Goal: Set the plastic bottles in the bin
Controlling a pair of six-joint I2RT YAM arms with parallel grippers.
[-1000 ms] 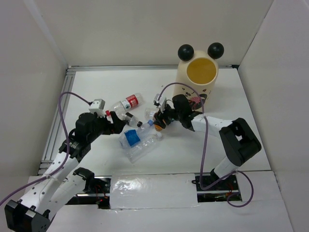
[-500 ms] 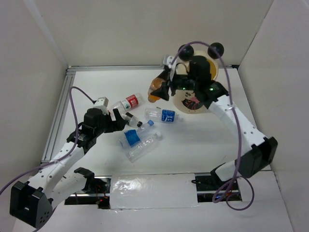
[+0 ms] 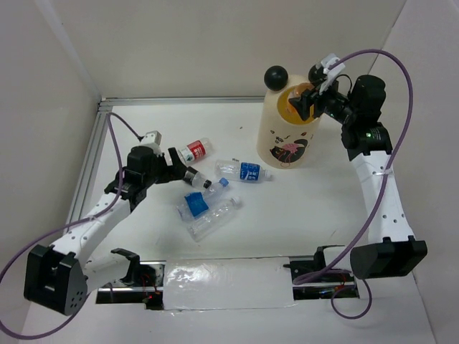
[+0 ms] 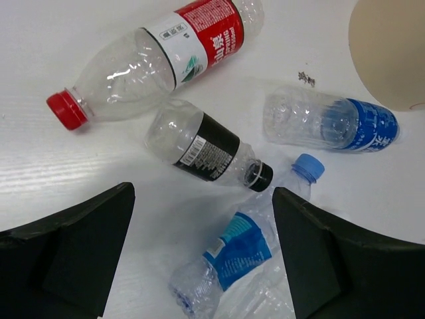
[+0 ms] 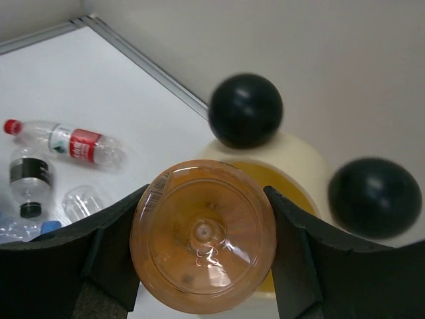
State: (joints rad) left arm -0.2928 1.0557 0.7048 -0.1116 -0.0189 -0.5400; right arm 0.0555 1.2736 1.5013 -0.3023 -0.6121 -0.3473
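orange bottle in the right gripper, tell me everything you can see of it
The orange bottle is translucent amber plastic, seen base-on from the right wrist: a round bottom with a moulded centre nub and a barcode scrap at its edge. The jaws of the right gripper clamp it on both sides, above the yellow mouth of the bin. Its cap end is hidden; whether it touches the bin cannot be told.

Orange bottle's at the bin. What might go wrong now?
The orange bottle in the right gripper hangs by the bin rim and a black ear; released here, it may strike them and fall outside.
The open left gripper hovers over the black-labelled bottle, close to the blue-capped bottle; closing now would catch only air.
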